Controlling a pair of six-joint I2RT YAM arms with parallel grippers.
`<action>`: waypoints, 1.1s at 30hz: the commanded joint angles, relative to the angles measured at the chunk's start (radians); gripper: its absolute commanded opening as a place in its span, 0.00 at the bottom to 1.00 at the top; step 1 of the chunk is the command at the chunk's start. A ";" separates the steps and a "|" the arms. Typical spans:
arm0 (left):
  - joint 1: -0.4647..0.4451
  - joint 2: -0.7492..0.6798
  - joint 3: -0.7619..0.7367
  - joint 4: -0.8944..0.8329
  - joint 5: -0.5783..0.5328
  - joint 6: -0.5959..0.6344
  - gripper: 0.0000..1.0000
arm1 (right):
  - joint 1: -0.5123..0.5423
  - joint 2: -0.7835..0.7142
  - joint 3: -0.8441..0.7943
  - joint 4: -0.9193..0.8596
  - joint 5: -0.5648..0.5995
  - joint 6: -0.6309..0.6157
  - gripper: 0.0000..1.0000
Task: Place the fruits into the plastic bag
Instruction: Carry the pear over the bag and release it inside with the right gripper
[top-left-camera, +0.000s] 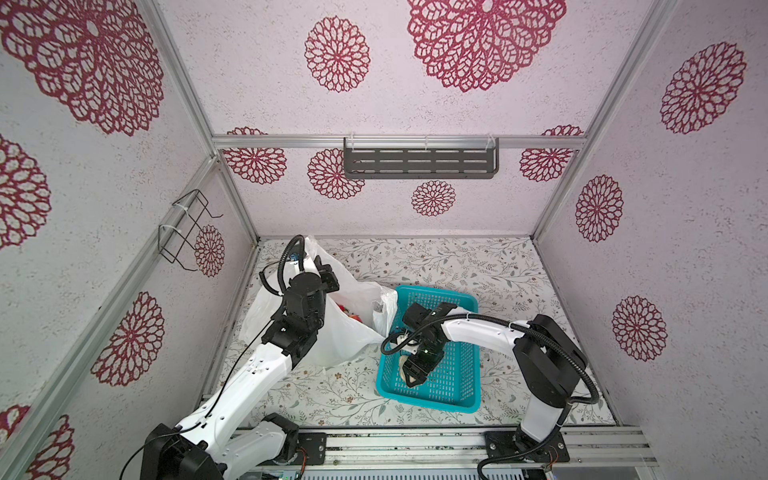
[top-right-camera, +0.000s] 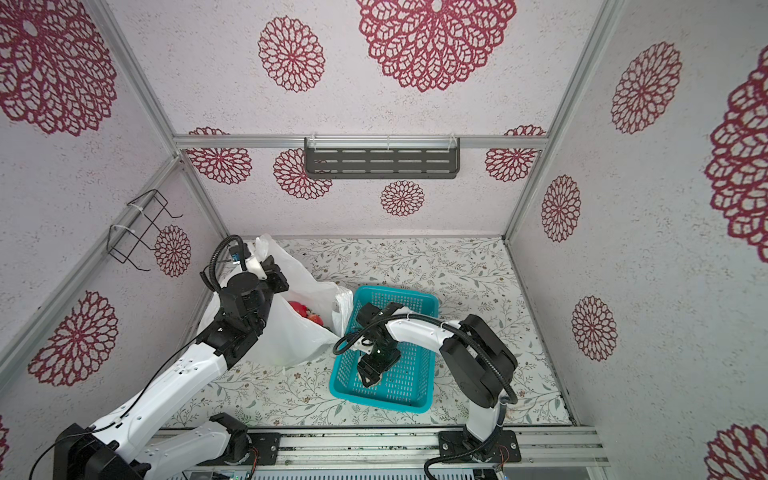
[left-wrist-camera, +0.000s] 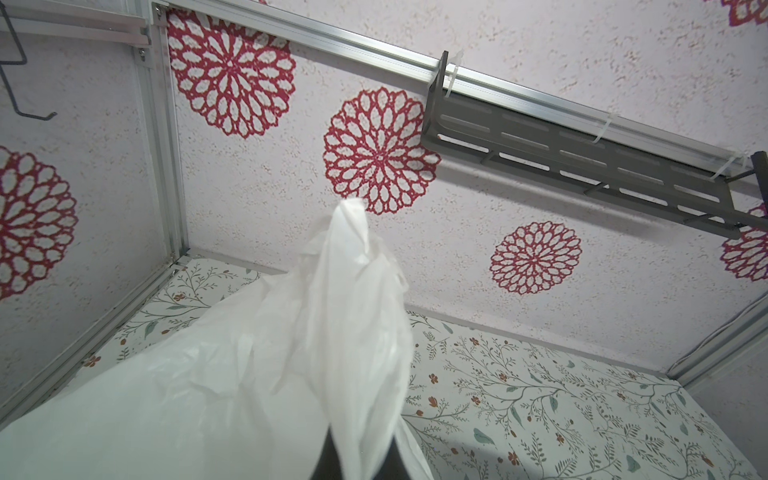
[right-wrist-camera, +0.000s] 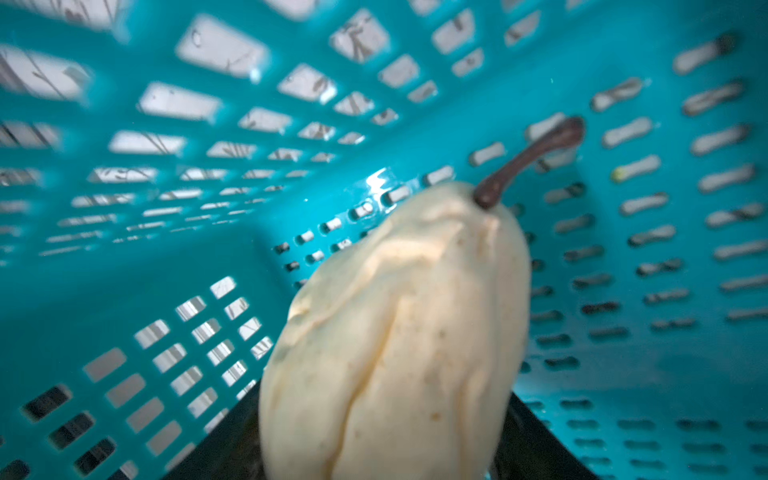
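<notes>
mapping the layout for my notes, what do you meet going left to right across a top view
black wire rack → white plastic bag → turquoise basket → right arm's black elbow

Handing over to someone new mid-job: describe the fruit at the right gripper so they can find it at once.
Find the turquoise basket on the table, right of the white bag. By its left wall, at the right gripper, lies a cream-yellow fruit. It is the only fruit visible there: pale, lumpy, pear-shaped, with a curved dark brown stem.

Left arm (top-left-camera: 249, 374) lifted high, wrist upturned, jaws clamped shut, right arm (top-left-camera: 469, 326) folded inward, wrist tipped downward.
</notes>
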 joint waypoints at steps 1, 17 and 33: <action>0.008 0.007 0.036 0.015 0.002 -0.001 0.00 | -0.002 -0.042 0.005 0.043 0.057 0.043 0.73; 0.008 0.003 0.040 0.008 0.019 -0.001 0.00 | -0.209 -0.363 0.046 0.142 0.332 0.187 0.33; 0.006 -0.058 0.009 -0.031 0.010 -0.067 0.00 | -0.003 0.132 0.753 0.238 -0.013 0.090 0.37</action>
